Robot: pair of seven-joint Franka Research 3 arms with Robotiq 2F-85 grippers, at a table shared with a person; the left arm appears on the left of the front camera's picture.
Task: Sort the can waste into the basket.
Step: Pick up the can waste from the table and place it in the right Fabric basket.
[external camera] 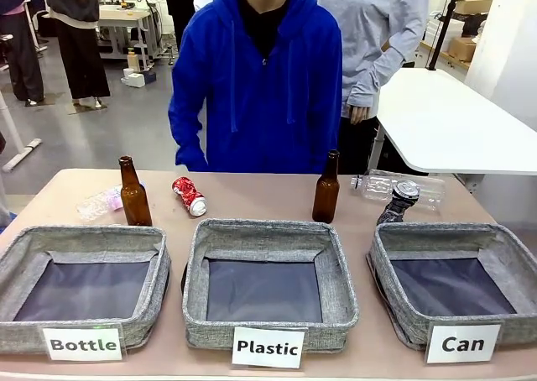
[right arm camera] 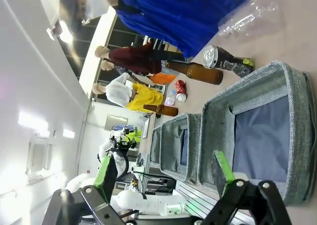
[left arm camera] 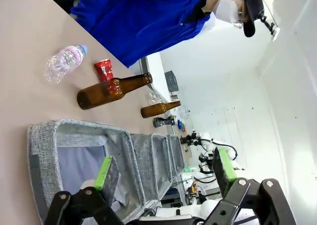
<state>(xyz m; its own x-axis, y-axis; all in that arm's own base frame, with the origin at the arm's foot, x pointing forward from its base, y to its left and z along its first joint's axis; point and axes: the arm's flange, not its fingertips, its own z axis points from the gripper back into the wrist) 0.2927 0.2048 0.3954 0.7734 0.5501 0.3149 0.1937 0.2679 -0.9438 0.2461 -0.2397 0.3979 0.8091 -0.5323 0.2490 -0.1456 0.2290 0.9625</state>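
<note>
Hovering with both sets of pads spread wide and nothing held: my right end effector (right arm camera: 165,171) is released, and my left end effector (left arm camera: 163,169) is too. No can is sorted yet. The Can basket (external camera: 445,231) sits at the desk's (external camera: 252,198) near right corner with its dark floor bare.

Two candidates. The dark can (external camera: 398,203) stands tilted just behind that basket's far rim, so I judge it the right arm's first pick. The red can (external camera: 189,195) lies toward the far edge, left of the middle, just beside a brown bottle (external camera: 134,192).

To do this well, I'd come down on the dark can from above and close across its dented body, not its silver top. I'd keep my fingers off the clear bottle (external camera: 419,188) lying right behind it and off the second brown bottle (external camera: 326,188) near its left. Crushed metal may slip, so a square, firm squeeze first, then a lift clear of the grey rim. Release low over the floor, not from height.

Writing: the white card (external camera: 462,344) on my target reads "Can". The middle basket's (external camera: 268,227) card reads "Plastic" and the left basket's (external camera: 84,234) reads "Bottle". Red can shows white print, too small to read.
</note>
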